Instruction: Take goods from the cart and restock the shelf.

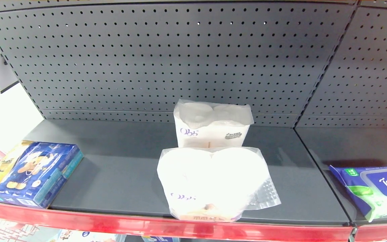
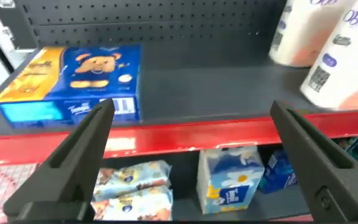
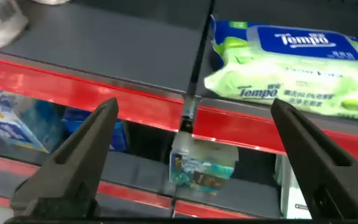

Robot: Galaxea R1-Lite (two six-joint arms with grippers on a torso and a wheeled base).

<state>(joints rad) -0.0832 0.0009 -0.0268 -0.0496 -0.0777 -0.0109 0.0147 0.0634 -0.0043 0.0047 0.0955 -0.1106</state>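
The shelf held a front pack of toilet rolls at its red edge, with a rear pack just behind it. A blue tissue box lay at the left end and a wet wipes pack in the next bay to the right. The left gripper hovered before the edge near the box, jaws wide apart and empty. The right gripper hung below the wipes, jaws spread too, holding nothing.
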